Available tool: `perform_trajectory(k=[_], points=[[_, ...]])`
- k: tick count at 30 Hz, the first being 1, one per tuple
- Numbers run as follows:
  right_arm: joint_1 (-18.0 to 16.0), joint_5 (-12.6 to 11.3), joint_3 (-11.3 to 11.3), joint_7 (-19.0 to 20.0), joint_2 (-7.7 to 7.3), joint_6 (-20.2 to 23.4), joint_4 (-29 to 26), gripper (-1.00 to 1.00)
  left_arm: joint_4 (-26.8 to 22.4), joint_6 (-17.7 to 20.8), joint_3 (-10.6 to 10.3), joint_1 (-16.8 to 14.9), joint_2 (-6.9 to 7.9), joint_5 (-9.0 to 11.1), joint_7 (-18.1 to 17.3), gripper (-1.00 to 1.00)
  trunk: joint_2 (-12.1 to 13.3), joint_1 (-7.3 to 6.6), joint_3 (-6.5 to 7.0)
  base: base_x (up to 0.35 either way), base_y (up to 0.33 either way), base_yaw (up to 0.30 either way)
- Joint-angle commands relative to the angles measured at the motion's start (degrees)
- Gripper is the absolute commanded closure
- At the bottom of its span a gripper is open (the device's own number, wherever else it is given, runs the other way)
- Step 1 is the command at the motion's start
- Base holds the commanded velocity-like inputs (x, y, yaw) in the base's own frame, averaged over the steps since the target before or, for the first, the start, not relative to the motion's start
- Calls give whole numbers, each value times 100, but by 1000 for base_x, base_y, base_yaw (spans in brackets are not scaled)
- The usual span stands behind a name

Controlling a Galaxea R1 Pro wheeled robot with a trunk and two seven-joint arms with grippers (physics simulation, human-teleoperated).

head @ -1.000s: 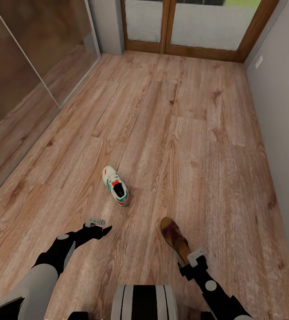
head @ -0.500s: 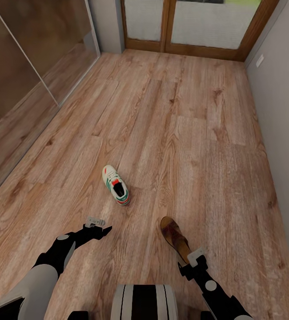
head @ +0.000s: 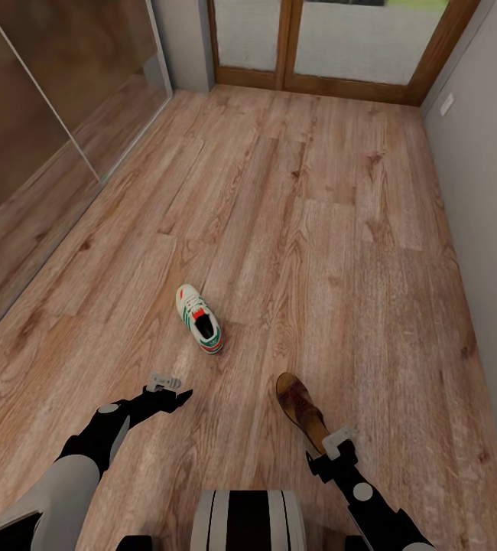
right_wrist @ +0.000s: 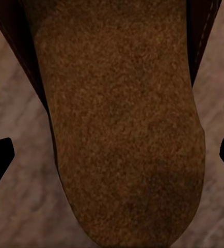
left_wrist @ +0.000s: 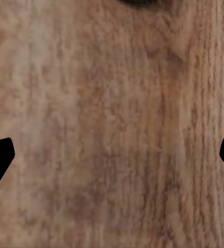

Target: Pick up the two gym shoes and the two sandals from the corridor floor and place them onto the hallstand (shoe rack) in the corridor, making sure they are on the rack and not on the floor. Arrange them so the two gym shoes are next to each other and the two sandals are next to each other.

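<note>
One sandal (head: 300, 412) lies on the corridor floor (head: 317, 229), directly beneath the spread, empty right gripper (head: 331, 442). A gym shoe (head: 199, 320) lies farther left, beyond the spread, empty left gripper (head: 173, 395). Nothing has shifted since a second ago; grasping appears pending.

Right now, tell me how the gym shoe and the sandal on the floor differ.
The gym shoe is white with green stripes and a red tongue; the sandal is dark brown with a flat tan footbed. The gym shoe lies farther ahead with nothing over it, while the sandal lies right at the right gripper, its heel between the spread fingers. The gym shoe is closed and laced; the sandal is open-topped. Both rest upright on the wood floor.
</note>
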Motion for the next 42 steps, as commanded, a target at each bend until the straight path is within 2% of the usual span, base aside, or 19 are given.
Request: perform_trajectory(k=[1,39,42], points=[[-2,19,-13,11,1,-14,0,100,-5,5,48,-4,-6,-51,-43,-100,-1,-1,-3,0,0,0],[-3,14,-21,9,1,-14,7,100,-69,-43,49,2,-2,-49,-31,-100,-1,-1,-3,0,0,0],[0,14,-21,9,1,-16,17,100,-73,-40,48,2,-5,-49,-28,-100,3,-9,64,0,0,0]])
